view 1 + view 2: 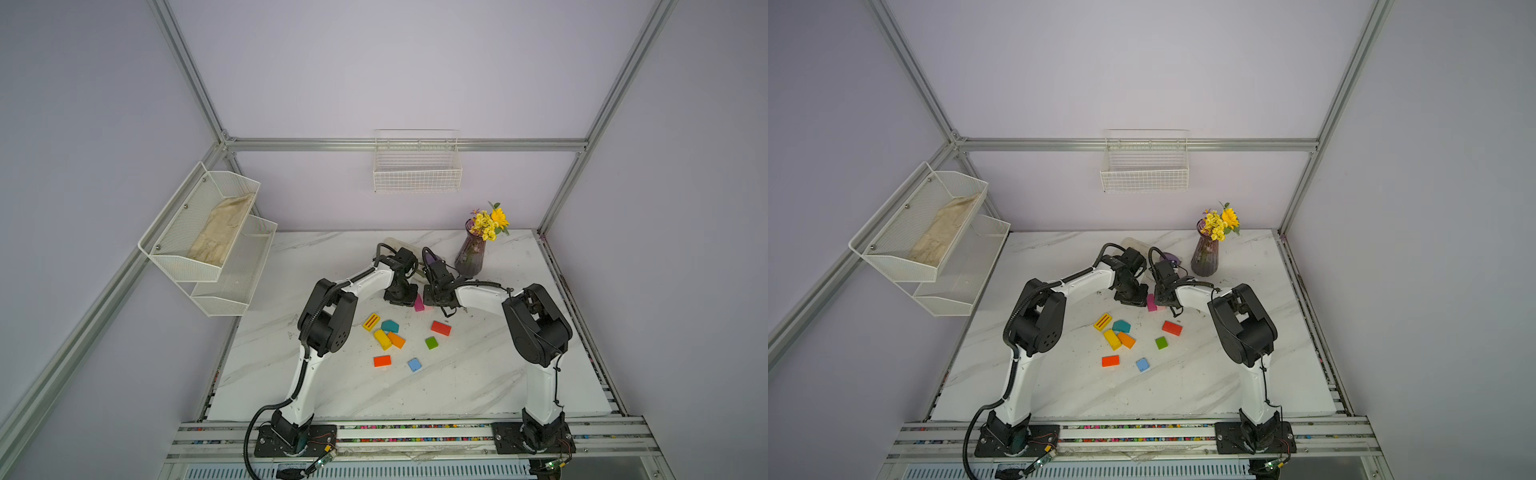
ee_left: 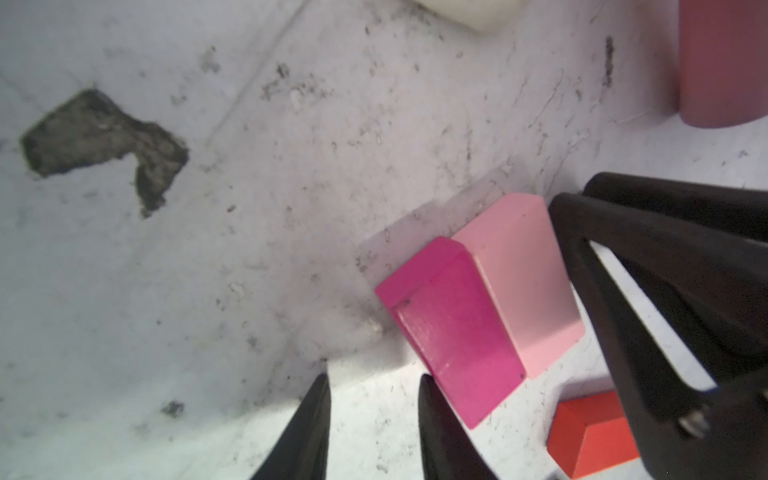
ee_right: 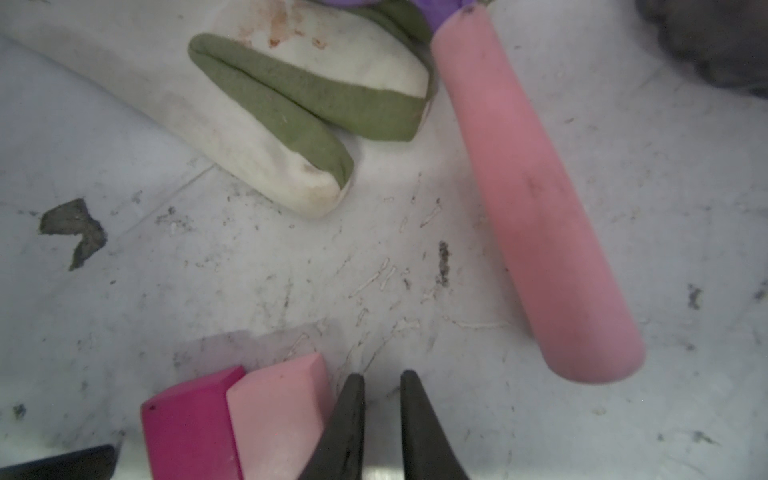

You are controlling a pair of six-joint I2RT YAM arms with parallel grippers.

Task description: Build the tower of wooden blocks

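A cloth (image 1: 222,230) lay in the shelf basket (image 1: 187,269), flowers (image 1: 492,222) in the vase (image 1: 469,257) — left claw (image 2: 374,386) slightly parted, right claw (image 3: 382,380) closed, both empty, flanking pink blocks (image 2: 457,332).

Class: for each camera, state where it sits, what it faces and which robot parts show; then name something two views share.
Both top views: high over the front rail, facing down and back across the table; left arm and right arm show whole.
Right wrist: on the right arm, looking past the right gripper at the trowel handle.
Left wrist: on the left arm, looking past the left gripper at the table; right gripper's fingers intrude.
Shared: both wrist views show the magenta block beside the pink block.
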